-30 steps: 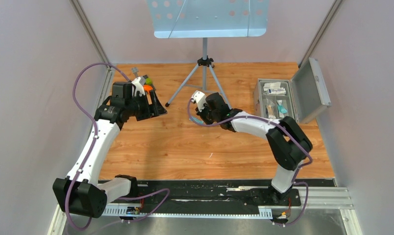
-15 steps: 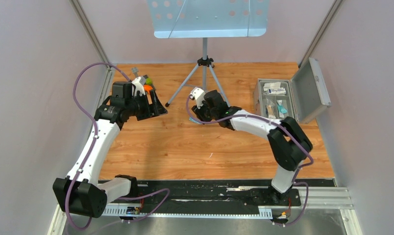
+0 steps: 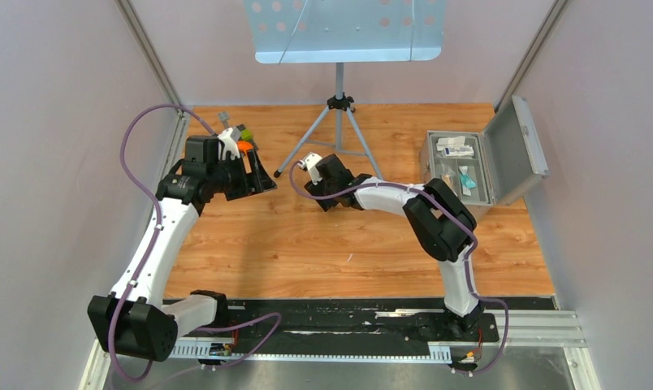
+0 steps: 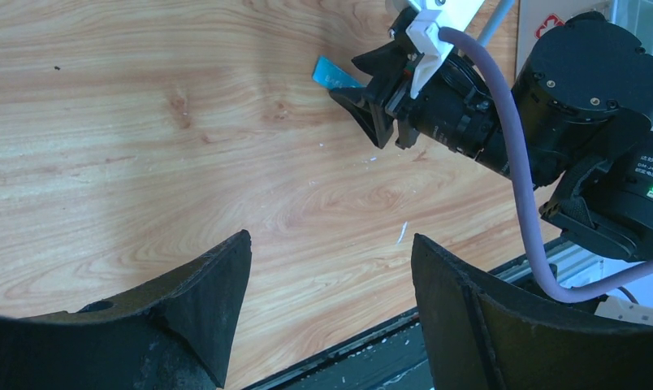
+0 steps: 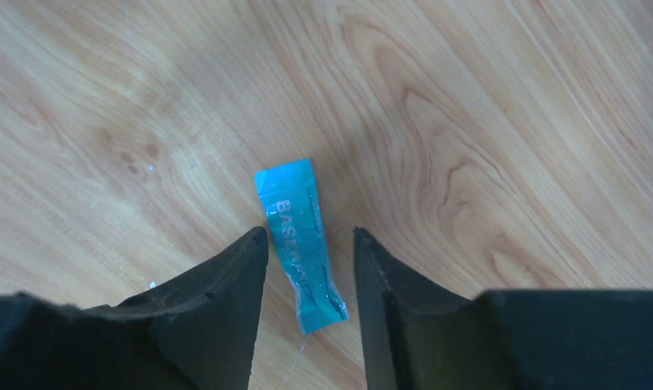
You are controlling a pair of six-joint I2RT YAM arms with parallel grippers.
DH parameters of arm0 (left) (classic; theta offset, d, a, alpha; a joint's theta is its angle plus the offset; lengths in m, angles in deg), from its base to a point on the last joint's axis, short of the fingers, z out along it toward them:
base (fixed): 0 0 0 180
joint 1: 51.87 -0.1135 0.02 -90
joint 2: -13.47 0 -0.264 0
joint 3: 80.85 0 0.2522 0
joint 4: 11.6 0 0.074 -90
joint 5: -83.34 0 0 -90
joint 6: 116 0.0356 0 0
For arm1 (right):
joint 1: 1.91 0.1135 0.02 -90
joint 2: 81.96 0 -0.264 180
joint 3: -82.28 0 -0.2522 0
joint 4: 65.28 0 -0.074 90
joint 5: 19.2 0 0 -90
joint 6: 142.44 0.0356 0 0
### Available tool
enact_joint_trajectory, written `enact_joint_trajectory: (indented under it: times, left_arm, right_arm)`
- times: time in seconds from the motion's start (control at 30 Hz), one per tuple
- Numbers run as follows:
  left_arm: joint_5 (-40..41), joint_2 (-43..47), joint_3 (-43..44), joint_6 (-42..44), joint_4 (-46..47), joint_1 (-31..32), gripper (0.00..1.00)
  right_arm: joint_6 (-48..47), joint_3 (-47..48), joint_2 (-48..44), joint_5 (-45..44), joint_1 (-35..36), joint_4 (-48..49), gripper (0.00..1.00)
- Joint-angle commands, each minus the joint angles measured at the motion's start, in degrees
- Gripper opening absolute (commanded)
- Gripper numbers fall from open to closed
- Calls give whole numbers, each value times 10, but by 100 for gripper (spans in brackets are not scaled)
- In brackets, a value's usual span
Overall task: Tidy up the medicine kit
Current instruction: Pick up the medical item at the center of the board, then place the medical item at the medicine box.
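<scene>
A blue sachet (image 5: 300, 244) lies flat on the wooden table; it also shows in the left wrist view (image 4: 333, 75). My right gripper (image 5: 309, 233) is open and low over it, with one finger on each side of the sachet. In the top view the right gripper (image 3: 326, 200) hides the sachet. The open silver medicine kit (image 3: 430, 166) stands at the far right with several items in its compartments. My left gripper (image 3: 262, 180) is open and empty, held above the left part of the table (image 4: 330, 238).
A tripod stand (image 3: 338, 122) stands at the back middle, its legs close behind the right gripper. Small bottles and an orange and a green item (image 3: 242, 140) sit at the far left behind the left gripper. The kit's lid (image 3: 520, 150) stands open to the right.
My right gripper has moved down, and now straddles the sachet. The right elbow has swung left. The left arm has not moved.
</scene>
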Motion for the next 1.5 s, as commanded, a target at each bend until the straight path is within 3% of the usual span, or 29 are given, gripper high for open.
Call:
enact_joint_trajectory:
  times: [0.0, 0.13, 0.2, 0.47, 0.7, 0.93, 1.23, 1.47]
  left_arm:
    - [0, 13, 4, 12, 4, -8, 80]
    - [-1, 14, 3, 12, 4, -10, 80]
    - [-2, 14, 2, 13, 5, -10, 80]
    - [-4, 17, 0, 11, 6, -11, 80]
    - [-6, 16, -1, 11, 7, -12, 80]
    - [-10, 15, -2, 12, 9, -12, 80]
    - [-47, 9, -10, -7, 39, -12, 79]
    - [-64, 4, -11, -13, 51, -12, 79]
  right_arm:
    - [22, 28, 20, -30, 0, -27, 39]
    - [24, 17, 16, -37, 6, -28, 7]
    - [24, 15, 16, -42, 10, -28, 0]
    - [36, 8, -15, -49, 22, -30, 0]
    - [46, -9, -118, -55, 11, -29, 0]
    - [63, -93, -268, -70, -37, -34, 0]
    - [62, -211, -500, -92, -226, -69, 0]
    - [42, -241, -541, -65, -410, -69, 0]
